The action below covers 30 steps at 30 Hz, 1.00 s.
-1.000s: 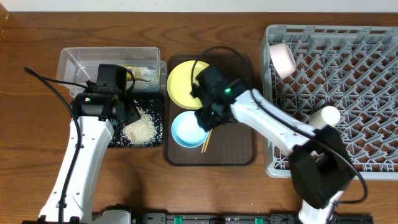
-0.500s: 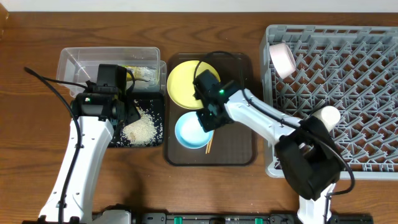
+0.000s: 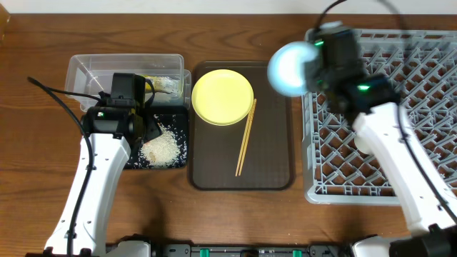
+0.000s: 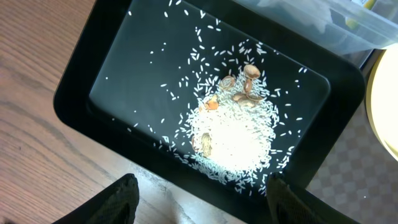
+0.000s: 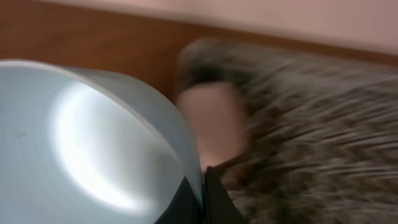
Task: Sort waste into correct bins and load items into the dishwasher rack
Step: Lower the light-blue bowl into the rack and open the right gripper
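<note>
Right hand (image 5: 200,193) is pinched shut on the rim of the light blue bowl (image 3: 288,68), one finger inside the wall and one outside. The bowl is up off the table (image 3: 36,185), tipped on its side, at the left edge of the dishwasher rack (image 3: 421,107) toward the far corner. The right wrist view is smeared: grey lattice shows behind the bowl, plus a pale shape (image 5: 208,124) just beside the rim that I cannot identify. Left hand (image 4: 202,202) has its jaws wide and holds nothing, hovering over the near edge of the black tray (image 4: 74,93), where the rice scraps (image 4: 233,140) lie heaped. The clear tub (image 3: 86,68) sits just behind that tray. The yellow plate (image 3: 223,96) and chopsticks (image 3: 245,137) lie on the brown serving tray (image 3: 275,175), the sticks just beside the plate's right edge. My read is that the step in hand is racking the bowl. I'd slow down until the wrist view sharpens, then carry the bowl inward past the rack wall. I'd pick a free lane between the pegs (image 3: 428,86), clear of that pale shape. A rim pinch lets a bowl swing, so I'd keep it on edge and lower it until the rim rests in the lattice and leans on a peg. Only then would I open the hand and lift straight up.
</note>
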Motion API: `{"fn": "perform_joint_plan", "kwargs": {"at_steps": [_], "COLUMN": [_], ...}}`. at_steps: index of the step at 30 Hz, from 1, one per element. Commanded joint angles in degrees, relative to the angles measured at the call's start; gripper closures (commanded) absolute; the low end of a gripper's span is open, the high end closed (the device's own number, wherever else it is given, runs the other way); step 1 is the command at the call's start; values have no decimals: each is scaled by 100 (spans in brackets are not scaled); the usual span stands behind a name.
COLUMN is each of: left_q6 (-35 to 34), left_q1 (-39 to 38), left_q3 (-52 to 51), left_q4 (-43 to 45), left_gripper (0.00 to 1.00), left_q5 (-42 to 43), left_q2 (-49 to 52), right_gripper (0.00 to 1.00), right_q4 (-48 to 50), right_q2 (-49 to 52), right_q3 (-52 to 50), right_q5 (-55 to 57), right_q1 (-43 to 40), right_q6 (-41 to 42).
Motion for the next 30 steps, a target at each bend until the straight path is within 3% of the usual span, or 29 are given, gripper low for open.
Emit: {"fn": "perform_joint_plan", "kwargs": {"at_steps": [1,11,17,30], "left_q6": [-28,-28,-28,-28], "left_q1": [28,28,28,28], "left_q3": [-55,-55,-55,-55], "left_q4": [22,22,20,17], "left_gripper": [32,32,32,32], "left_q5": [-24,-24,-24,-9], "left_q2": [-42,-42,-42,-42], "right_gripper": [99,99,99,99], "right_q4": [343,2118,2970,3552], "right_q2": [52,743,1473,2588], "right_q3": [20,20,20,20], "right_q5": [1276,3230,4280,4572], "right_q1": [-387,-1150,-1366,-1438], "right_q6": [-1132,-2470,-2496,-2487]}}
